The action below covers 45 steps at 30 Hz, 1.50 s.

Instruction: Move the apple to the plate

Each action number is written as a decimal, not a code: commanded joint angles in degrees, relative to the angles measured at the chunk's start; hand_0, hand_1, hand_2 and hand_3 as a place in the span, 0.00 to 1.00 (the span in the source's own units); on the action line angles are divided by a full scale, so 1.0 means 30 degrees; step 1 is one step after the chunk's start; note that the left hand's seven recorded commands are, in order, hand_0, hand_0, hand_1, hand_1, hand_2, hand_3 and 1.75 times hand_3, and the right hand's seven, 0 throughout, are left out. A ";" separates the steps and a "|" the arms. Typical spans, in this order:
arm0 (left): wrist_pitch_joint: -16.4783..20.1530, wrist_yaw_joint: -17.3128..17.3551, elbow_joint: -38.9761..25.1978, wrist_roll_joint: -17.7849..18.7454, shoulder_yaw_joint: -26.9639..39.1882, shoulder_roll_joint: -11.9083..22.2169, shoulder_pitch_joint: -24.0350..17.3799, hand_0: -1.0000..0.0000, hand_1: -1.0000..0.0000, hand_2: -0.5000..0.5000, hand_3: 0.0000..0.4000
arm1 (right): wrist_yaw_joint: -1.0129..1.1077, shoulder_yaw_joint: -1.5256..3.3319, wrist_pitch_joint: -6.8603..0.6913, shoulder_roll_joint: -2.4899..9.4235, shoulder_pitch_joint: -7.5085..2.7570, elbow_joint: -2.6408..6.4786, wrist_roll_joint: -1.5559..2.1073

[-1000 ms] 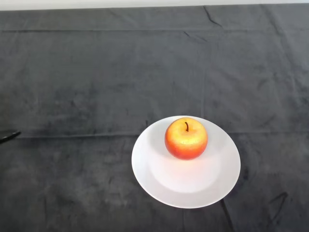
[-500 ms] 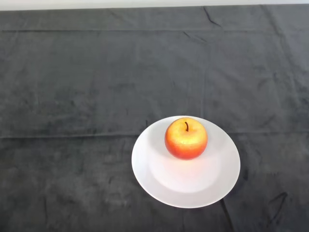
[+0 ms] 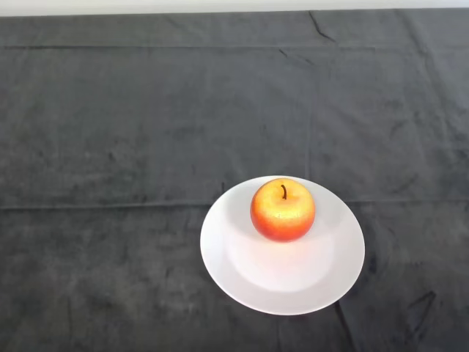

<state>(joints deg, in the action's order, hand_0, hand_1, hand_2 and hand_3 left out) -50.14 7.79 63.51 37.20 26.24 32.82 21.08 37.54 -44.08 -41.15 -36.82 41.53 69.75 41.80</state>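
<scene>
A red and yellow apple (image 3: pixel 283 210) stands upright, stem up, on a white round plate (image 3: pixel 256 282). It rests on the plate's far half, a little behind the centre. The plate lies on the dark cloth right of the table's middle, toward the near edge.
The dark cloth (image 3: pixel 146 132) covers the whole table, with creases running across it. A pale strip of the far edge (image 3: pixel 220 4) shows along the top.
A dark tip at the left edge one second ago has left the view. The apple and plate have not moved.
</scene>
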 commanded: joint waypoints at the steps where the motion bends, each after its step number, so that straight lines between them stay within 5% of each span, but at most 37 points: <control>1: 0.0078 0.0247 0.0760 0.0379 0.0664 0.1061 0.0680 1.00 1.00 0.50 0.00 | 0.0053 -0.0272 0.0060 -0.0460 0.0179 0.0005 0.0364; 45: 0.0187 0.1252 0.1077 -0.0660 0.2216 0.0695 0.1269 1.00 1.00 0.50 0.00 | 0.0123 -0.0270 0.0079 -0.0497 0.0221 0.0112 0.0314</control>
<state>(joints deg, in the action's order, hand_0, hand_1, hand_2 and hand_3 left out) -50.00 10.92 64.18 36.45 31.11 32.81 22.07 37.54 -44.08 -41.15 -36.82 41.53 69.75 41.80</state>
